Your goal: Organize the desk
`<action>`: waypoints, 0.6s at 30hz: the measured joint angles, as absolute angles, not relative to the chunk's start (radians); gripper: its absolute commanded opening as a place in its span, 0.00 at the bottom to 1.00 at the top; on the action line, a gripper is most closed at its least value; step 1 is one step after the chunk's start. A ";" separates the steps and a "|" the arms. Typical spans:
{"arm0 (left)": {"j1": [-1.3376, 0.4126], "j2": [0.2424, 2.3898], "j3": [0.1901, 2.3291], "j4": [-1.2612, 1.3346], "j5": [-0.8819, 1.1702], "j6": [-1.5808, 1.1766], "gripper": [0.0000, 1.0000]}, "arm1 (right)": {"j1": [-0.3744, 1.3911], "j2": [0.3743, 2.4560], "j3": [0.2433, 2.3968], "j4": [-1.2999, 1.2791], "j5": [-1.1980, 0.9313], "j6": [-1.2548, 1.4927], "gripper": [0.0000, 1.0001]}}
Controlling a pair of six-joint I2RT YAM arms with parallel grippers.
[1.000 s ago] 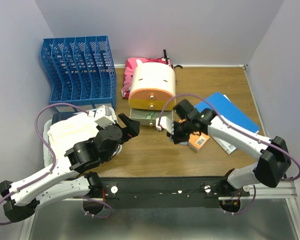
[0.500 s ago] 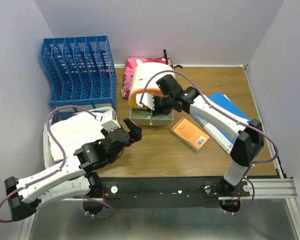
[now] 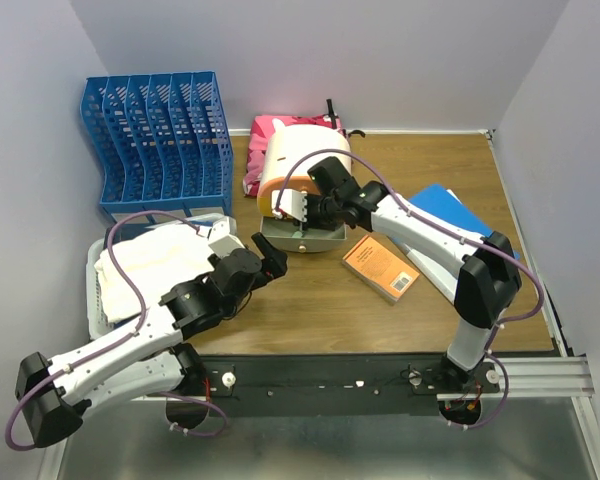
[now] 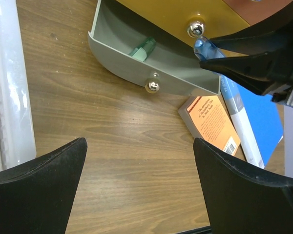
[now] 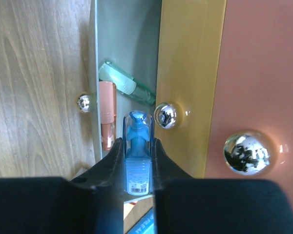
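The brown wood-grain tabletop (image 3: 310,310) fills the space between the lavender walls (image 3: 40,120), and over it the right pincer (image 5: 136,141) has swung off the orange paperback (image 3: 380,267) to the open grey drawer (image 3: 302,238) of the cream-and-orange rounded drawer chest (image 3: 302,165). A pale green tube (image 5: 123,82) and a peach stick (image 5: 107,114) lie in that drawer, and a blue folder (image 3: 460,222) lies just beside the paperback. The right pincer grips a small blue capped tube (image 5: 137,165) above the drawer, while the left pincer (image 4: 139,185) gapes wide and empty near the drawer front.

The desk (image 3: 310,300) bears an orange book (image 3: 380,268).
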State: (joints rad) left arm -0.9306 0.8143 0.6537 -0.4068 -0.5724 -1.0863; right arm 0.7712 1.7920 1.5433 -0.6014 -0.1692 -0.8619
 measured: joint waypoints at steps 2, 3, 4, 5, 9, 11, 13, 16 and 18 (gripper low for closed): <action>-0.912 0.835 0.647 -0.382 -0.543 -1.080 0.99 | 0.771 1.792 1.538 -0.601 -0.159 -0.859 0.39; -0.907 0.843 0.646 -0.374 -0.535 -1.078 0.99 | 0.771 1.792 1.535 -0.600 -0.151 -0.852 0.43; -0.902 0.852 0.644 -0.364 -0.525 -1.076 0.99 | 0.771 1.792 1.533 -0.597 -0.147 -0.849 0.49; -0.895 0.863 0.642 -0.354 -0.513 -1.074 0.99 | 0.771 1.792 1.530 -0.592 -0.141 -0.839 0.52; -0.882 0.905 0.641 -0.317 -0.468 -1.065 0.99 | 0.771 1.792 1.520 -0.587 -0.126 -0.826 0.58; -0.878 0.920 0.641 -0.304 -0.450 -1.061 0.99 | 0.771 1.792 1.520 -0.587 -0.126 -0.815 0.58; -0.878 0.931 0.641 -0.292 -0.434 -1.059 0.99 | 0.772 1.792 1.520 -0.587 -0.128 -0.804 0.57; -0.877 0.949 0.641 -0.270 -0.412 -1.054 0.99 | 0.771 1.791 1.526 -0.612 -0.151 -0.775 0.56; -0.876 0.962 0.641 -0.260 -0.402 -1.047 0.98 | 0.771 1.790 1.549 -0.656 -0.186 -0.745 0.55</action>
